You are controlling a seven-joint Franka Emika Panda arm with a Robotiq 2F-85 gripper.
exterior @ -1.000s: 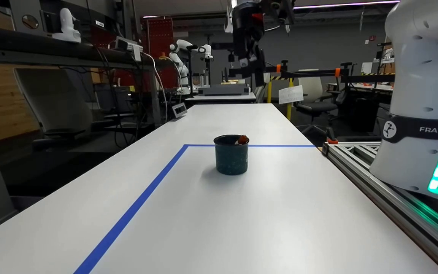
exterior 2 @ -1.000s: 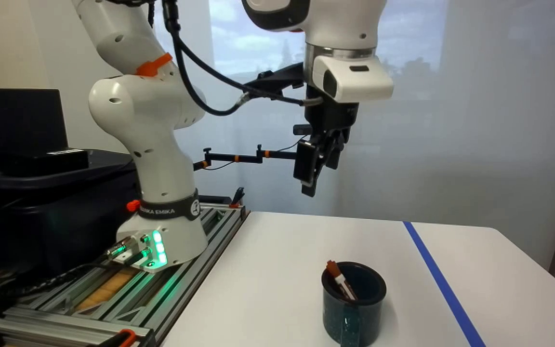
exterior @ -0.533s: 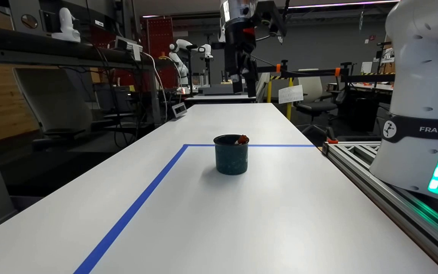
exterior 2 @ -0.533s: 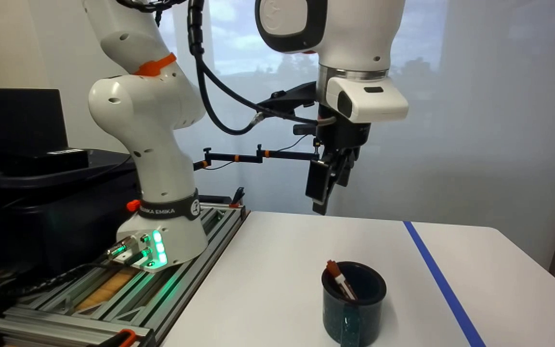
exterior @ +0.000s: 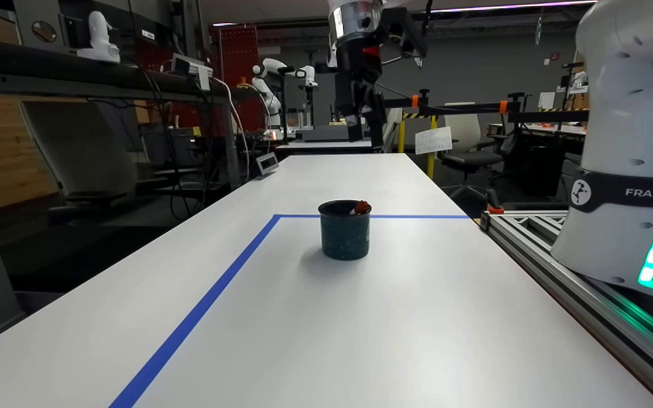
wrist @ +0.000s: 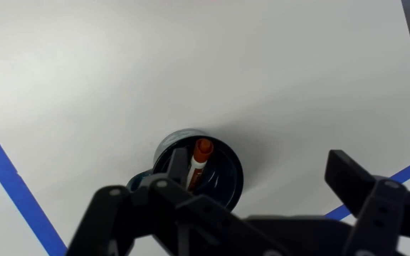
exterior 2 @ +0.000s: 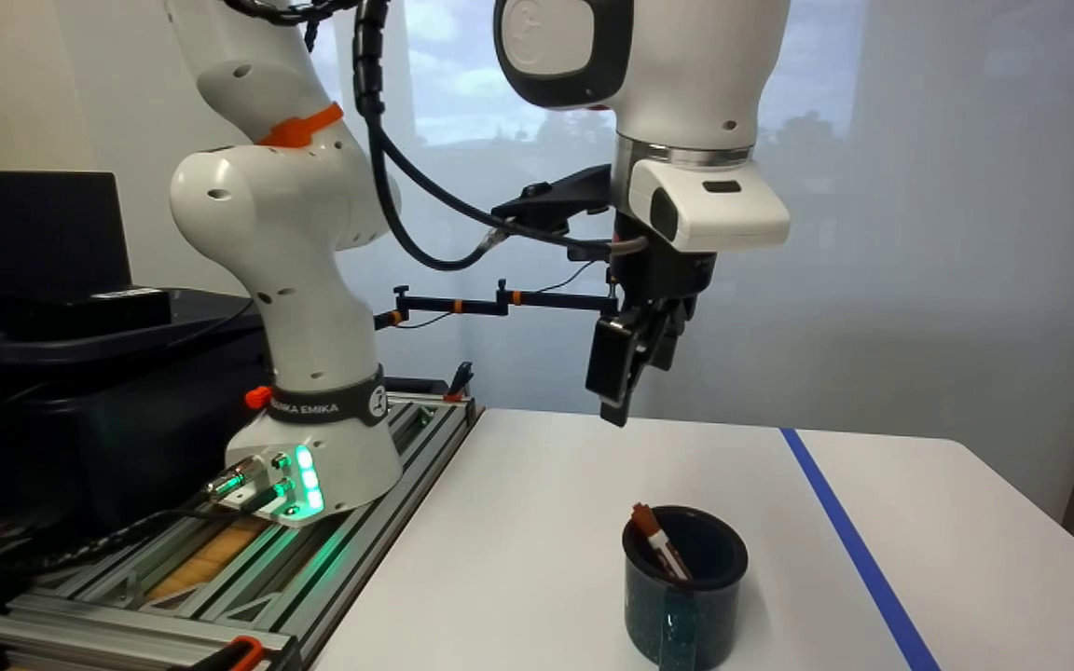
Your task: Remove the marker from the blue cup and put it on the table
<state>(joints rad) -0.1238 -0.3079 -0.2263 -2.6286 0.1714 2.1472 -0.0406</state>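
The dark blue-teal cup (exterior 2: 714, 620) stands upright on the white table (exterior 2: 518, 559), its handle (exterior 2: 679, 634) showing in this exterior view. It also shows in an exterior view (exterior: 344, 235) and the wrist view (wrist: 240, 174). The marker (exterior 2: 663, 540) leans inside the cup, its orange-red end above the rim; it also shows in the wrist view (wrist: 198, 160), its lower part hidden. My gripper (exterior 2: 638, 387) is open and empty, well above the table and apart from the cup. In the wrist view (wrist: 258, 153) one finger (wrist: 178, 163) overlaps the cup opening beside the marker.
Blue tape (exterior 2: 859, 550) marks the table beside the cup. The arm's base (exterior 2: 313, 457) stands on a metal rail frame (exterior 2: 425, 447) along one table edge. A small grey device (exterior: 267, 164) sits at the far table edge.
The gripper has moved lower, mostly in the first half second, shifting sideways too; since then it has sunk only slightly. The cup and marker have not moved.
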